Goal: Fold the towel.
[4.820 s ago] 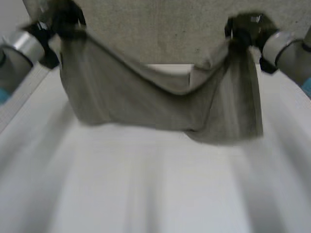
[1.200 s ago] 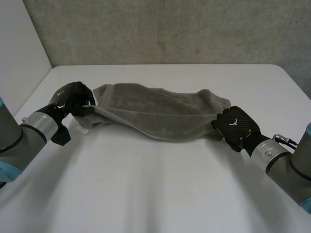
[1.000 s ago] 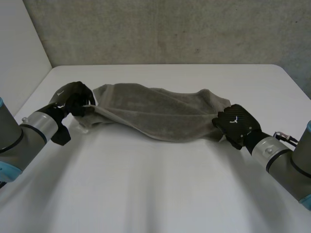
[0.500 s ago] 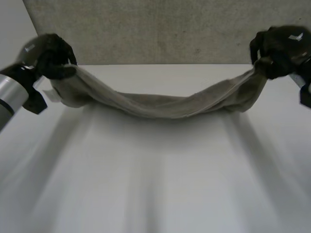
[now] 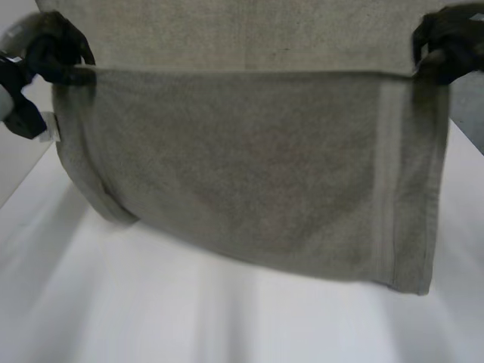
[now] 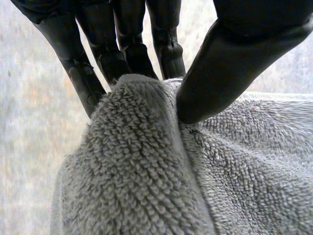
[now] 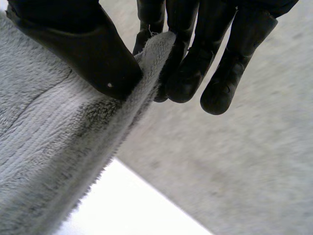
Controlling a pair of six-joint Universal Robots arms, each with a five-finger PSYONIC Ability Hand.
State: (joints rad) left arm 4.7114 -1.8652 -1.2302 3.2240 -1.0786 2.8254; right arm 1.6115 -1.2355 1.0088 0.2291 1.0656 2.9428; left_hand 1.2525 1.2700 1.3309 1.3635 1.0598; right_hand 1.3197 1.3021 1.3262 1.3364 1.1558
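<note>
A grey towel [image 5: 249, 166] hangs spread in the air above the white table [image 5: 227, 318], its top edge stretched straight between both hands. My left hand [image 5: 53, 53] pinches the towel's upper left corner; in the left wrist view the thumb [image 6: 230, 63] presses the towel [image 6: 146, 171] against the fingers [image 6: 122, 54]. At the upper right corner my right hand [image 5: 450, 45] is shut on the cloth; in the right wrist view its thumb [image 7: 83, 49] and fingers [image 7: 195, 58] squeeze the towel's hem [image 7: 73, 147]. The lower edge hangs close above the table.
A grey concrete wall [image 5: 249, 30] stands behind the table. Bare table surface lies in front of and below the hanging towel.
Both hands have moved apart, spreading the towel in the air. It was a sagging bunched strip half a second ago; now it hangs flat and fully spread.
</note>
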